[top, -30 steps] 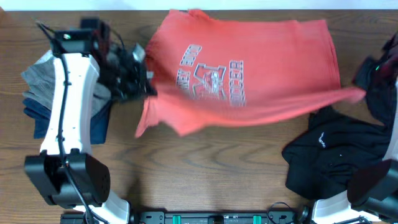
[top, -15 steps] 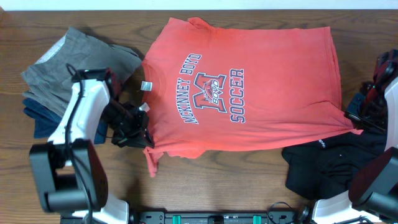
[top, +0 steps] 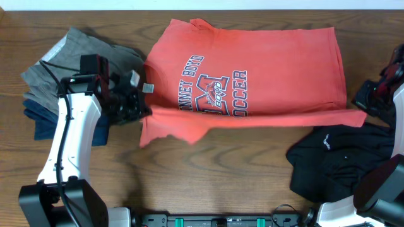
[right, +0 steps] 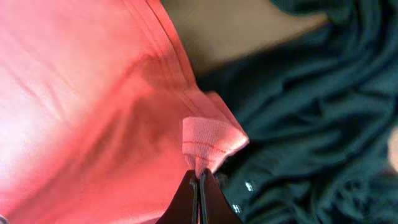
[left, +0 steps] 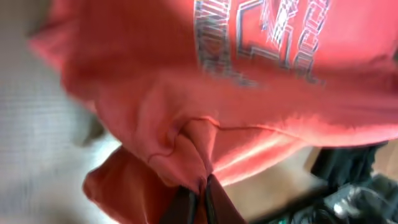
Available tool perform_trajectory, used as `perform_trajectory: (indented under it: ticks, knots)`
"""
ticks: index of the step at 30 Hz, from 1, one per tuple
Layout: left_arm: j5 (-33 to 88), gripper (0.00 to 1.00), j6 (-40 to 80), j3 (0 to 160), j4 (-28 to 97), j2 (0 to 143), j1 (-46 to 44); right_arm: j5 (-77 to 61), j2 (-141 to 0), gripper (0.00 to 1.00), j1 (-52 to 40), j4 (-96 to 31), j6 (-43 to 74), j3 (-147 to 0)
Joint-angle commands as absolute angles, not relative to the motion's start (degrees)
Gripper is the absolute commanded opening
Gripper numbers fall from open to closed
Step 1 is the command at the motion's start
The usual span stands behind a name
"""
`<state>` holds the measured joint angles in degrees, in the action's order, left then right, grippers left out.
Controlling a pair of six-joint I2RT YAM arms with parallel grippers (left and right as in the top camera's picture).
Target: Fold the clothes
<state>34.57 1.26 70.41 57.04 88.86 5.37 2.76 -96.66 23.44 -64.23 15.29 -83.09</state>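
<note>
The coral-red T-shirt [top: 265, 50] lies across the far middle of the table, lettering up. Its near edge is raised and folded over the lower part of the lettering. My left gripper [top: 144, 108] is shut on the shirt's left near edge; in the left wrist view the red cloth [left: 186, 74] bunches where the gripper [left: 202, 196] pinches it. At the right, my right gripper [top: 364, 113] is shut on the near corner; the right wrist view shows the hem [right: 211, 140] pinched in the gripper [right: 199, 182]. The other clothes lie to either side.
A stack of grey and navy garments [top: 57, 69] sits at the far left, behind my left arm. A crumpled black garment [top: 334, 157] lies at the near right, just under the held corner, also seen as black cloth [right: 311, 106]. Bare wood [top: 214, 176] runs along the front.
Half a second ago the shirt was spread out with all its lettering showing. Both grippers have since lowered its near edge, covering the start of the lettering.
</note>
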Motion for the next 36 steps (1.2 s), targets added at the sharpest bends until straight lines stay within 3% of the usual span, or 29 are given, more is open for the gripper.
perform_trajectory:
  ticks: [1, 8, 22, 36]
  knots:
    - [35.6, 0.06, 4.5, 70.7, 52.1, 89.6, 5.7, 1.4, -95.8, 0.01, 22.5, -60.8, 14.3, -82.2]
    - [35.5, 0.06, 10.9, 70.7, 39.8, 90.6, 5.0, -0.3, -95.9, 0.01, 22.4, -49.6, 14.3, -77.1]
    - [35.3, 0.06, 11.5, 70.7, 29.8, 98.7, 3.8, -7.6, -95.9, 0.01, 21.6, -25.8, 14.3, -69.9]
    - [35.3, 0.06, 11.5, 70.7, 20.1, 103.7, 3.8, -7.3, -100.4, 0.01, 20.5, -19.0, 14.5, -69.6]
